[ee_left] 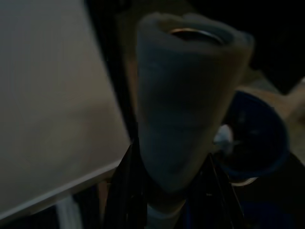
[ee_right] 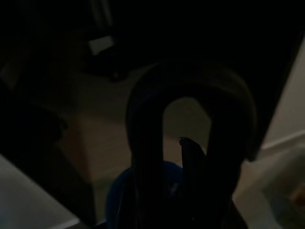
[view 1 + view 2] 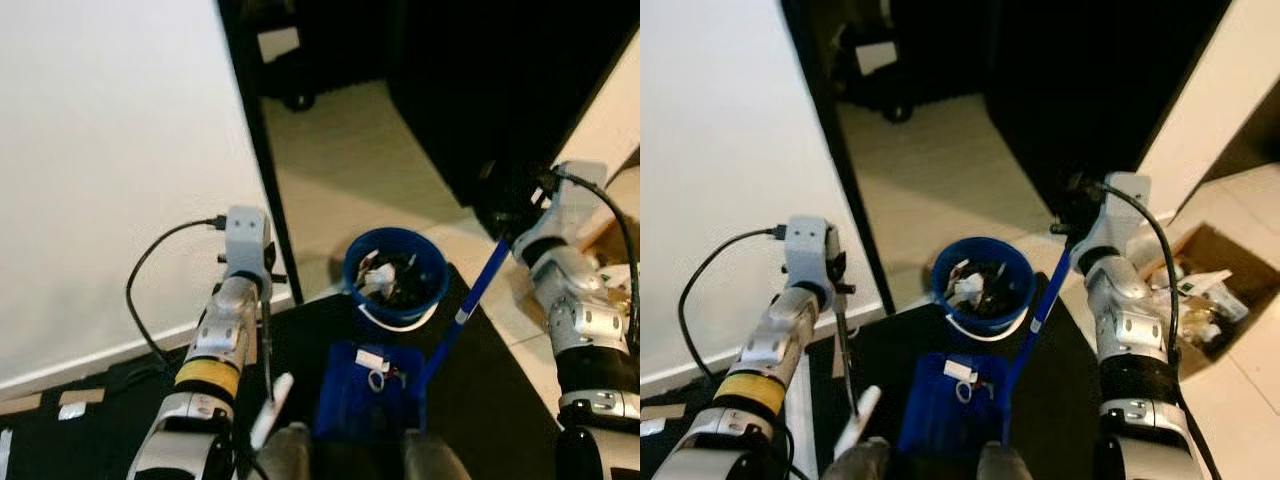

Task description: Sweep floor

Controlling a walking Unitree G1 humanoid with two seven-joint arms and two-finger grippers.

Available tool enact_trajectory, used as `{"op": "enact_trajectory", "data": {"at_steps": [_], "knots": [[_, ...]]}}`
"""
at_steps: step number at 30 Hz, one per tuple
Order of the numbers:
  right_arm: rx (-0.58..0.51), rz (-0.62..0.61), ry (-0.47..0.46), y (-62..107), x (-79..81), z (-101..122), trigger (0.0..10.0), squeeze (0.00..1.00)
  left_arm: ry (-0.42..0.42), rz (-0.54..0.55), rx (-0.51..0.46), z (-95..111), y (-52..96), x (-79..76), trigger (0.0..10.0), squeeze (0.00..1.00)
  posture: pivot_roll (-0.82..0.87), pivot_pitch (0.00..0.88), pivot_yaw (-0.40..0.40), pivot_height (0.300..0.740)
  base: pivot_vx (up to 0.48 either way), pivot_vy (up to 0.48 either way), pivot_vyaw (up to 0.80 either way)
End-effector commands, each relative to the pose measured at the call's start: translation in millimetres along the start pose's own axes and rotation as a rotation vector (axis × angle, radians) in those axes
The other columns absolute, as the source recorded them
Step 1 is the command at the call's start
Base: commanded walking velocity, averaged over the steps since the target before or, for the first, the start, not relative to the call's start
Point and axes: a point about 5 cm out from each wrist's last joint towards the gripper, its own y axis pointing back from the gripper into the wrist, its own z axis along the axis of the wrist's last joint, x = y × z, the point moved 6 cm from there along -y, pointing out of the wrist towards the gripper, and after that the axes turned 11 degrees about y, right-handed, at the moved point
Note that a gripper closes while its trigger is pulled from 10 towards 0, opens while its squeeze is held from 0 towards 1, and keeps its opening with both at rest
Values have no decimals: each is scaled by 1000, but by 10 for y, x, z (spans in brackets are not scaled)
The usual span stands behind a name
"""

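With sweepings lying in the blue plastic dustpan [image 3: 368,395] below the round blue bin [image 3: 396,277], emptying appears next. Right end effector [image 3: 503,222] grips its blue handle [image 3: 470,300]; left end effector [image 3: 263,300] is closed around the grey broom handle [image 1: 186,105]. The pan must be lifted and tipped over the bin.

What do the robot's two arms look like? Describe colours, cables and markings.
Both arms are silver metal with black joints. The left arm wears a yellow band and trails a black cable from its grey wrist block. The right arm has a black cable running along it.
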Motion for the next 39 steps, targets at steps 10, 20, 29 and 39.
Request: {"op": "enact_trajectory", "data": {"at_steps": [10, 20, 29, 39], "knots": [[50, 43, -28, 79, 86, -188, 10000, 0, 3, 3, 0, -11, 9, -3, 10000, 0, 11, 0, 25, 740, 0, -480, 257], [12, 66, -80, 153, 153, -243, 10000, 0, 61, 106, -21, 24, 2, 180, 10000, 0, 5, 1, 37, 740, 0, -375, 310], [-80, -110, -228, 398, -235, -417, 10000, 0, 117, 158, -30, 42, 0, 305, 10000, 0, -5, 0, 59, 740, 0, 0, 0], [-135, -286, -245, 811, -822, -600, 10000, 0, 130, 160, -49, 90, -19, 324, 10000, 0, -14, 0, 67, 740, 0, 0, 0]]}}
